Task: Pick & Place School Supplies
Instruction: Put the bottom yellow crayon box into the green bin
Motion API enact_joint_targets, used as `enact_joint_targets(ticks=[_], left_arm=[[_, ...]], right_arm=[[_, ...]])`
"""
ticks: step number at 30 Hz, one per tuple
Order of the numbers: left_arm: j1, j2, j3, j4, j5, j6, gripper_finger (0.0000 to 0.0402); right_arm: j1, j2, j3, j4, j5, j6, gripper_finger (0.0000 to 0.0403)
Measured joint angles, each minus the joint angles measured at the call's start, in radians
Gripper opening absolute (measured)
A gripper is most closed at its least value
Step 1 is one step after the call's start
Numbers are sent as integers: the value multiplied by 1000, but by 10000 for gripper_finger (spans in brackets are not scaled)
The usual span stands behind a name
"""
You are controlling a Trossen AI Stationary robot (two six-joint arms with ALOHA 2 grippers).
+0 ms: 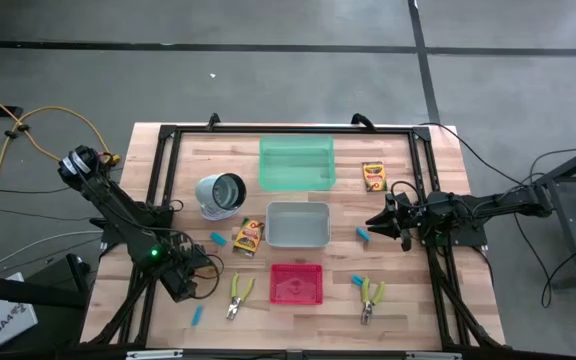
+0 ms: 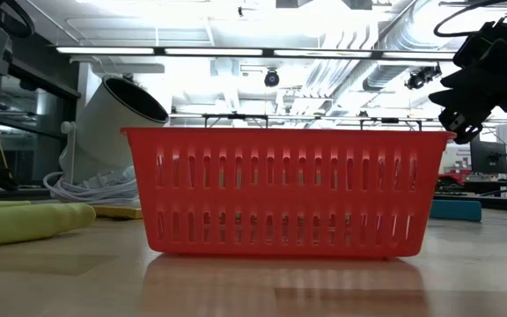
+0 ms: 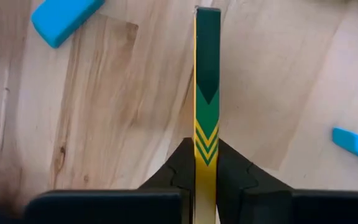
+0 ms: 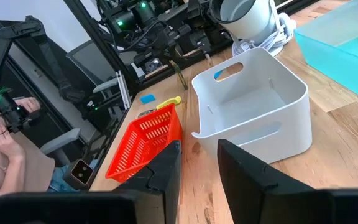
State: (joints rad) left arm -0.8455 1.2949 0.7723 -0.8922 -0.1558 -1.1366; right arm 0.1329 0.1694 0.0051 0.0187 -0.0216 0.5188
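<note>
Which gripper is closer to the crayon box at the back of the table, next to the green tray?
Right. The right gripper hangs just in front of that crayon box, on its side of the table. The left gripper is far across, at the front left, shut on another crayon box.

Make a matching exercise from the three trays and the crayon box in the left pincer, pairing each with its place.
Things:
1. green tray
2. grey tray
3. red tray
4. gripped crayon box

Places:
A. between the two pliers
B. between the other two trays
C. end of the row away from the pliers
D. clamped in the left pincer

Pairs: 1-C, 2-B, 3-A, 4-D
</note>
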Motion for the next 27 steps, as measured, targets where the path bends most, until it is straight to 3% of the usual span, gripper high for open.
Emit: enact_joint_targets(ticks=[20, 27], left_arm=[[2, -45, -3, 48, 4, 4, 26], [68, -74, 37, 95, -33, 85, 25]], right_arm=[[0, 0, 0, 0, 0, 0, 97], [0, 0, 0, 0, 0, 0, 97]])
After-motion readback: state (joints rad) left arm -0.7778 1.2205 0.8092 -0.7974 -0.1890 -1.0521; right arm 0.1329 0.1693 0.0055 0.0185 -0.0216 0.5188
